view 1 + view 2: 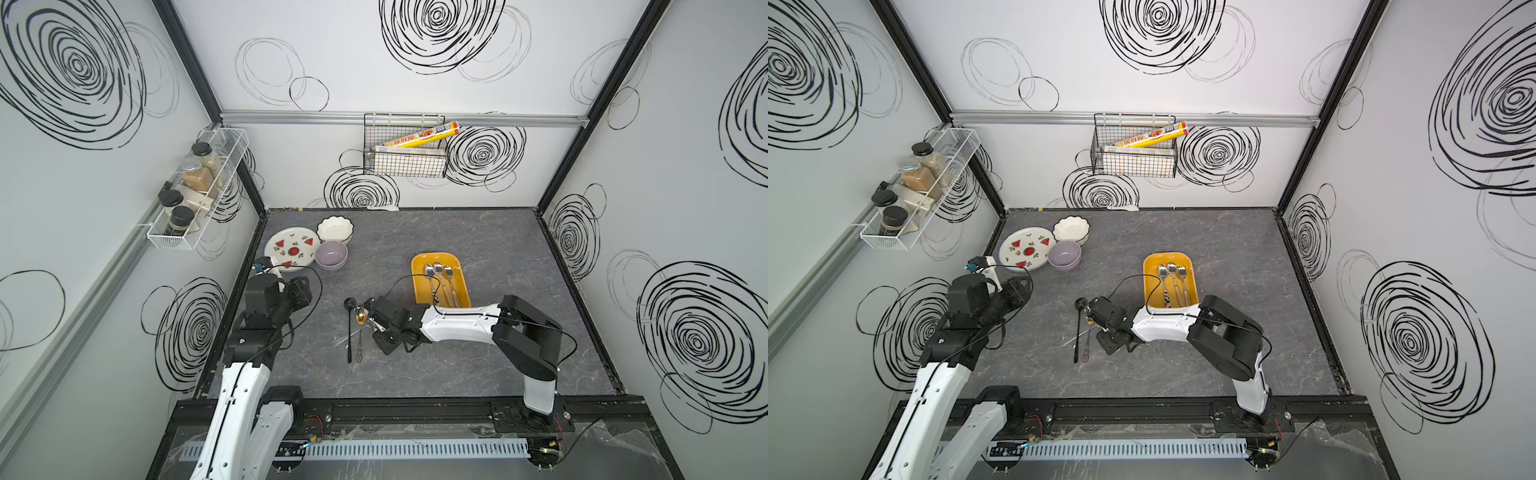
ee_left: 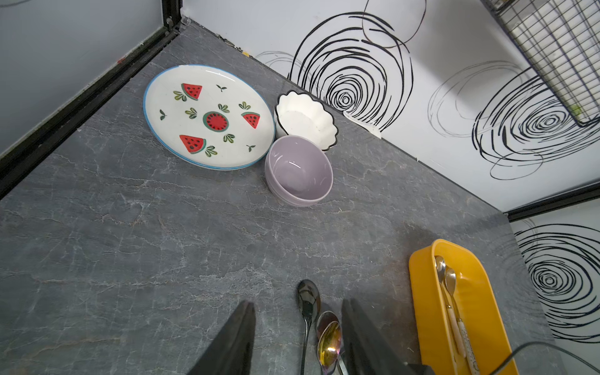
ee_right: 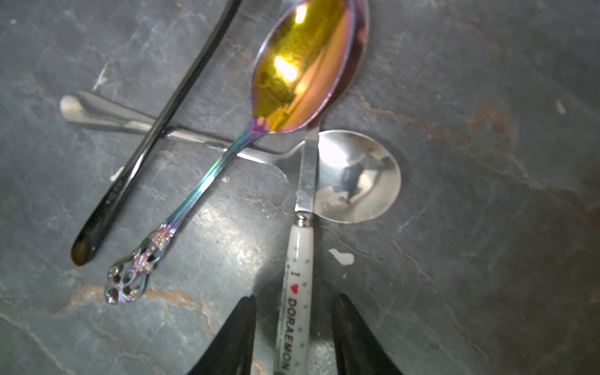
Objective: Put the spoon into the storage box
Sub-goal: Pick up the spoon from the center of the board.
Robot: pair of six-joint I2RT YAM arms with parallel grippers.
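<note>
The nearer right gripper [image 3: 295,298] sits with jaws spread astride the white-handled spoon [image 3: 300,259], which lies lengthwise between them, left of and nearer than the storage box [image 1: 419,286].

Mock kitchen: spice rack [image 1: 195,191], plate [image 1: 292,248]

The white-handled Doraemon spoon [image 3: 300,292] lies flat on the grey tabletop [image 3: 487,227]. Nearby, the yellow-orange storage box [image 1: 417,278] holds three spoons [image 1: 438,270].
</note>
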